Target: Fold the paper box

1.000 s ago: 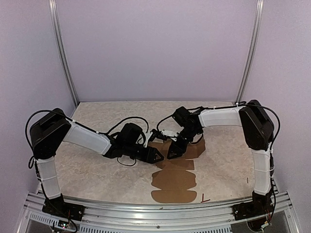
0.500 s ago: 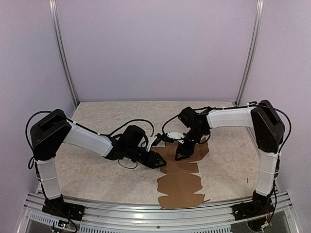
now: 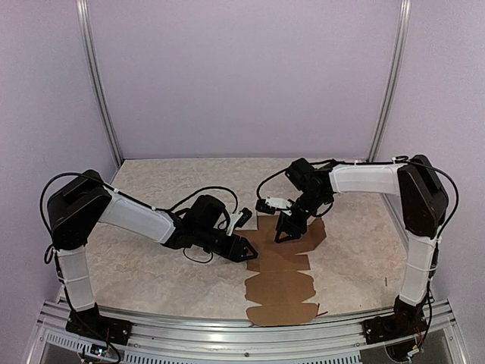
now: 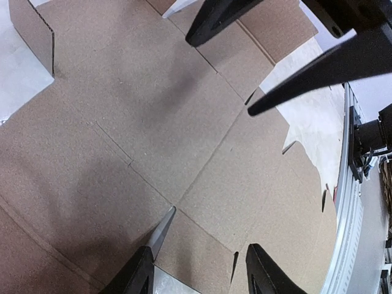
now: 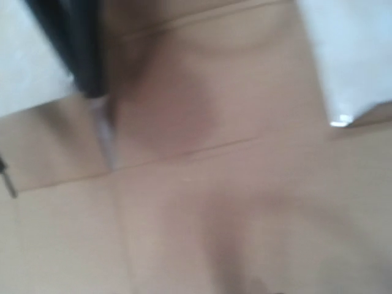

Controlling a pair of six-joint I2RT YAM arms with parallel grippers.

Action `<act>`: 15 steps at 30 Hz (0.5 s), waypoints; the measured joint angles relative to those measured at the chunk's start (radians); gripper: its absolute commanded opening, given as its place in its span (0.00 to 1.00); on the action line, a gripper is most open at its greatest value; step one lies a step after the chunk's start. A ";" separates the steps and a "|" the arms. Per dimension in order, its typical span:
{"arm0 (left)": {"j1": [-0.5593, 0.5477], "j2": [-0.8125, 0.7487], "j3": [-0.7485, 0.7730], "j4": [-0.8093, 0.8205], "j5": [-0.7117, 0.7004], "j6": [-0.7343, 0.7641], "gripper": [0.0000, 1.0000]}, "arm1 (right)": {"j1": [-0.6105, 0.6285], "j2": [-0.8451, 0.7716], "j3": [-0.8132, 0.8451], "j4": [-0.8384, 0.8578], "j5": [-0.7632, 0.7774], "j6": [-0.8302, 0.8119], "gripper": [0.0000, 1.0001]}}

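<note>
- The brown die-cut cardboard paper box (image 3: 280, 284) lay unfolded and mostly flat on the pale marbled tabletop (image 3: 151, 182), right of centre. Its rounded flaps reached the table's near edge.
- My left gripper (image 3: 247, 252) sat low at the sheet's left edge, about midway along its length. Its two dark fingers (image 4: 139, 278) were spread apart and held nothing.
- From the left wrist camera, cardboard panels and crease lines filled the ground ahead of those fingers. One pale fingertip lay at the sheet's border, where a sliver of bare table showed.
- My right gripper (image 3: 286, 232) pointed down over the far panels of the box, just beyond the left gripper, jaws wide and empty. I could not tell whether its tips touched the cardboard.
- One small flap (image 4: 33, 33) at a far corner of the sheet stood up from the table, its corrugated edge showing.
- The right wrist camera was blurred. It showed creased brown cardboard close beneath, one dark finger (image 5: 82, 49) at the upper left, and white table at the upper corners.
</note>
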 measured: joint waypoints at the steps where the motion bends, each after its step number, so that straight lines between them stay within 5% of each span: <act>1: 0.000 0.000 0.000 0.000 0.000 0.000 0.50 | -0.005 0.001 0.003 0.005 0.000 -0.005 0.50; 15: 0.000 -0.001 0.000 -0.002 -0.002 0.006 0.51 | -0.012 0.031 -0.093 0.083 0.062 -0.053 0.43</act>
